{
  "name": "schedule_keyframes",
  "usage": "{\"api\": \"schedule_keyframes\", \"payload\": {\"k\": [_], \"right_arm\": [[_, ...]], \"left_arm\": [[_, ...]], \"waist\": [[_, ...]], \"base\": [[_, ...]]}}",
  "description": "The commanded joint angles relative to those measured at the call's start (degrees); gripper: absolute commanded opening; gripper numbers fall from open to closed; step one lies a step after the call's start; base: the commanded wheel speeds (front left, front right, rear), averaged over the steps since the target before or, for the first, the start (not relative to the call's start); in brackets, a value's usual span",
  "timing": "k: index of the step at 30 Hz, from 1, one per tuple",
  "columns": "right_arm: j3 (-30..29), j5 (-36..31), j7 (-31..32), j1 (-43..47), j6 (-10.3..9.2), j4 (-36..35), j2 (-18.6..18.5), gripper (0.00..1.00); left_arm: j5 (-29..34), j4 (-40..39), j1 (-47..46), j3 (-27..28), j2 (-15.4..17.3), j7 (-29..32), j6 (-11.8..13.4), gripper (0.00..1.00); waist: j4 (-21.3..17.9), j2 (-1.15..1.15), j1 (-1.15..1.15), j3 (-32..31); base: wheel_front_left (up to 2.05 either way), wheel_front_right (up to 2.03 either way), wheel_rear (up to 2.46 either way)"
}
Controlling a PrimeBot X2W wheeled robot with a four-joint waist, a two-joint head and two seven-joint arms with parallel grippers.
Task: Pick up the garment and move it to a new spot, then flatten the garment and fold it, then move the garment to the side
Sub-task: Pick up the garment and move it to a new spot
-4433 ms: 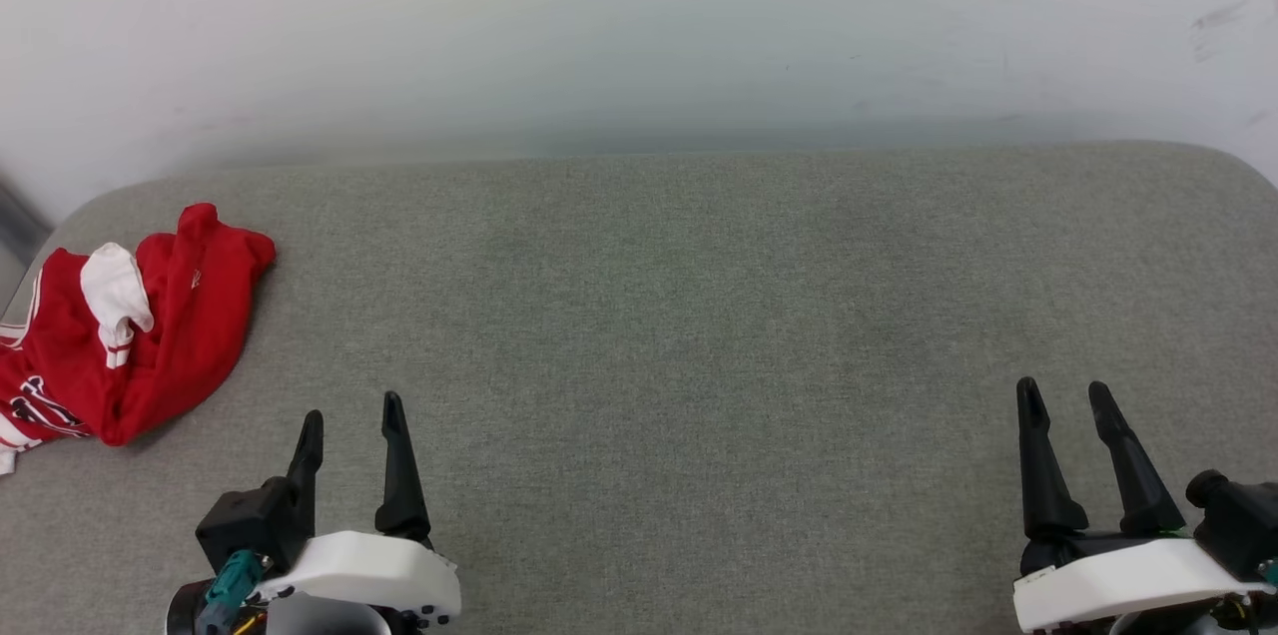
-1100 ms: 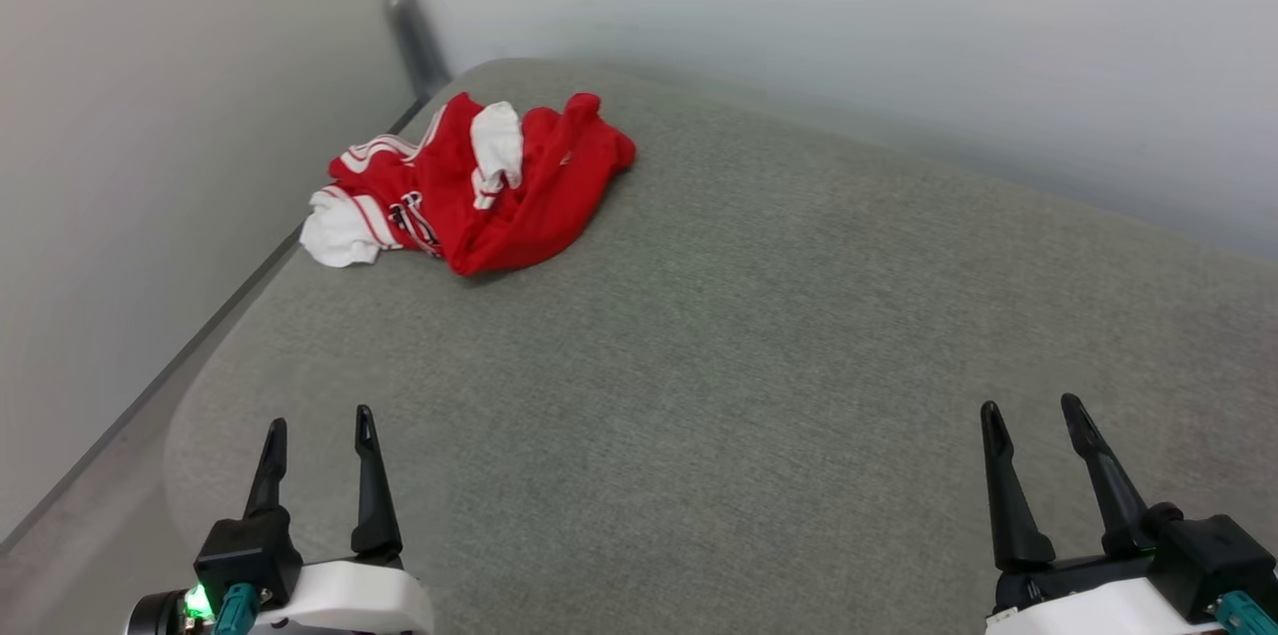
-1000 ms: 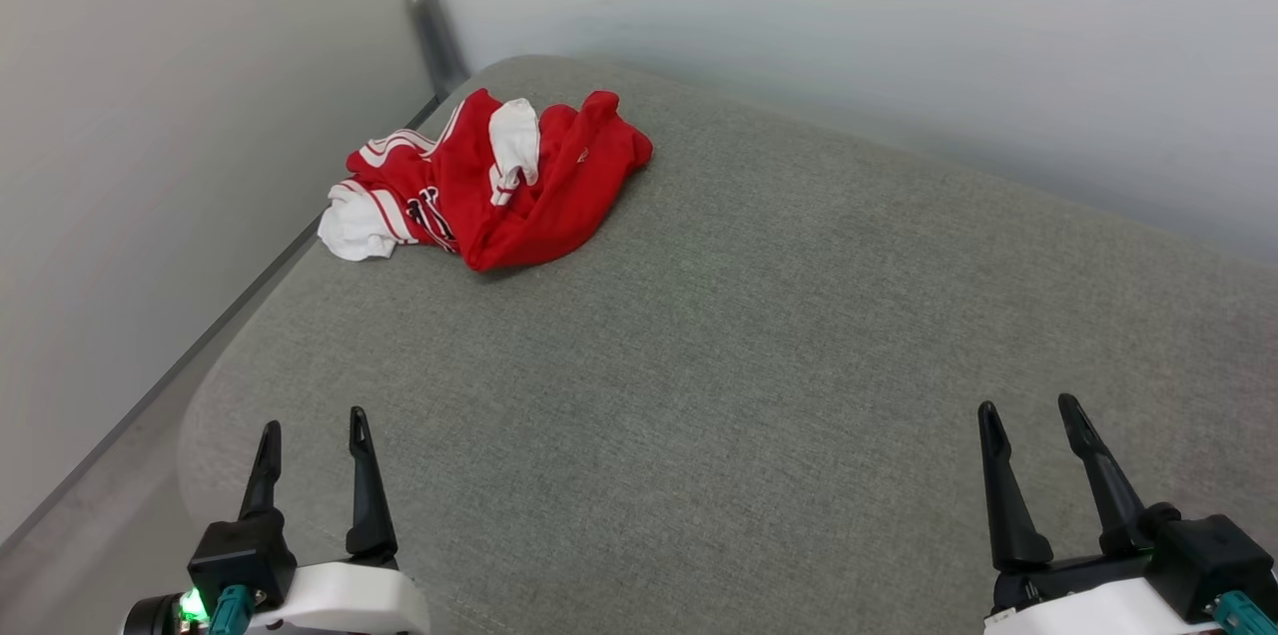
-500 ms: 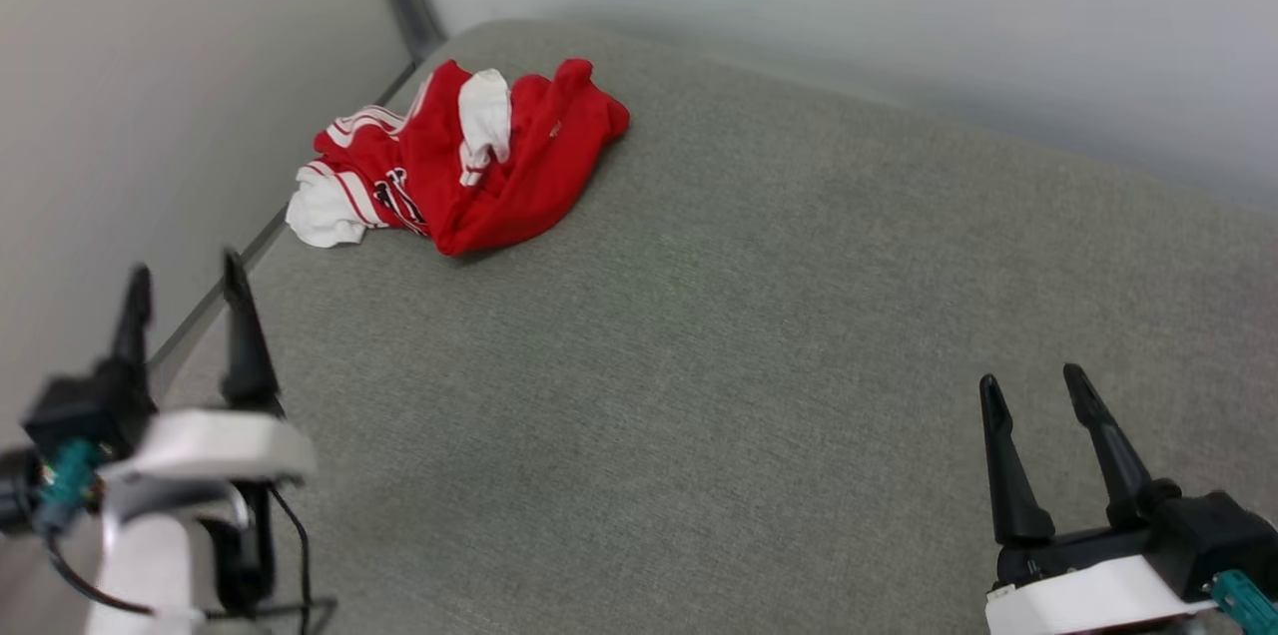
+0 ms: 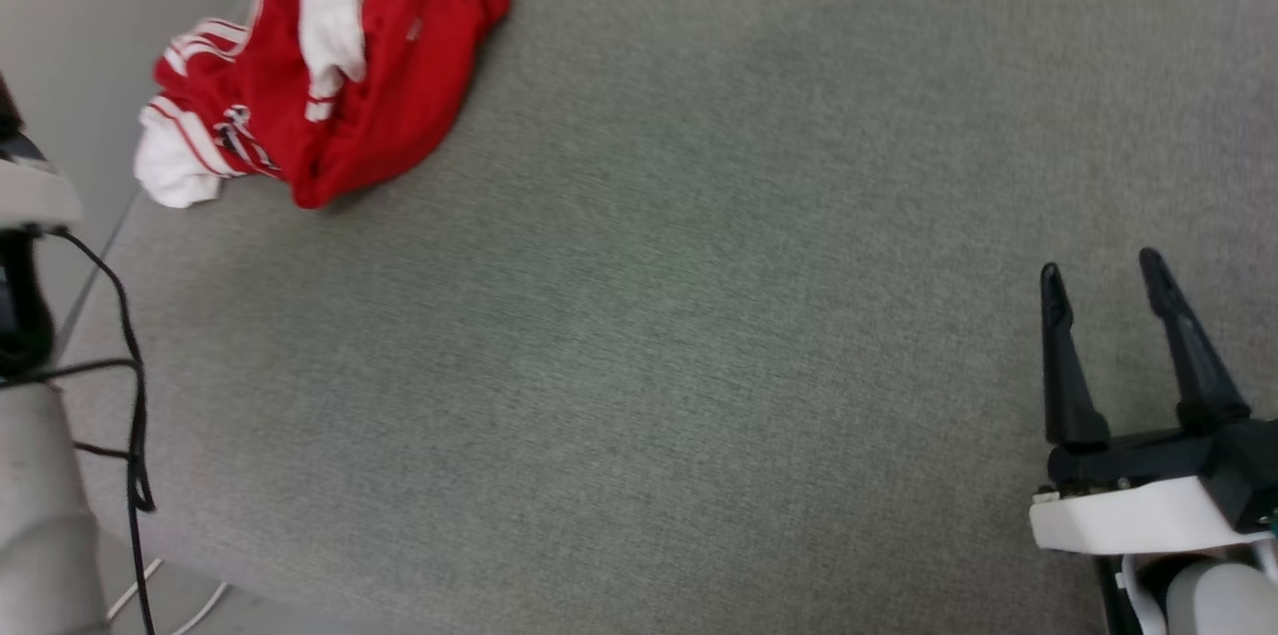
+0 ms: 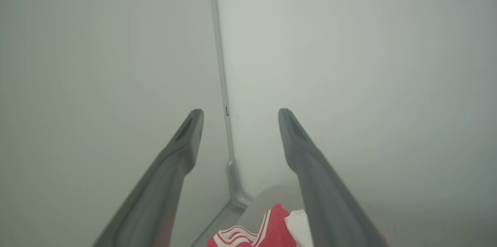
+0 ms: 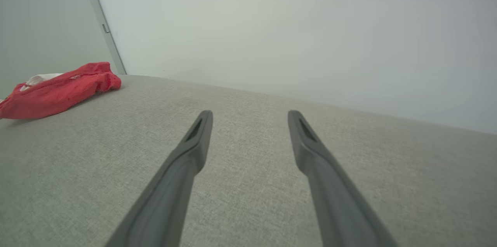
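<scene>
Lifted since the earlier frame, the left gripper [image 6: 240, 112] aims just above the garment [image 5: 329, 66], fingers spread wide, probably lining up a grab. It lies crumpled at the grey cushion's [image 5: 699, 335] far-left corner. The right gripper [image 5: 1098, 262] hovers wide open, well apart.

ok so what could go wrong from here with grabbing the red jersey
1. The garment lies bunched at the grey surface's left edge by the wall; a clumsy pinch from the open left gripper might nudge it off.
2. Its layers overlap, so a grasp may catch several at once and it may not spread flat.
3. The loose black cable by the left arm could snag.
</scene>
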Motion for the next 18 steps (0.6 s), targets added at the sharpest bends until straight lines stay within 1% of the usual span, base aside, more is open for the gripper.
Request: {"api": "schedule_keyframes", "payload": {"k": [1,5,9,11,15,18], "right_arm": [[-0.57,-1.0,-0.12,-1.49,-0.02,-1.0,0.06,1.0],[-1.53,-2.23,-0.12,-2.8,-0.02,-2.35,0.05,1.0],[-1.95,-3.25,-0.12,-3.58,-0.02,-3.77,0.05,1.0],[-2.0,-3.69,-0.12,-3.83,-0.02,-4.46,0.06,1.0],[-1.8,-4.52,-0.12,-4.29,-0.02,-5.61,0.05,1.0],[-1.48,-4.98,-0.12,-4.92,-0.02,-6.36,0.05,1.0]], "left_arm": [[-1.59,2.08,-3.28,0.41,2.09,-0.16,-0.4,1.0],[-4.1,7.7,-8.43,-1.63,7.35,0.58,-0.77,1.0],[-8.67,11.55,-12.94,-8.01,13.09,5.44,-0.78,1.0],[-12.23,12.92,-14.58,-12.07,15.83,9.64,-0.79,1.0],[-20.85,14.03,-17.38,-20.41,20.77,20.69,-0.81,1.0],[-27.18,14.01,-17.66,-26.54,23.88,29.98,-0.81,1.0]], "waist": [[-3.3,0.0,-0.01,5.46],[-4.54,0.0,-0.01,8.77],[-5.34,0.0,-0.01,11.16],[-5.59,0.0,-0.01,12.12],[-6.06,0.0,-0.01,14.02],[-6.52,0.0,-0.01,15.14]], "base": [[0.0,0.0,0.0],[0.0,0.0,0.0],[0.0,0.0,0.0],[0.0,0.0,0.0],[0.0,0.0,0.0],[0.0,0.0,0.0]]}}
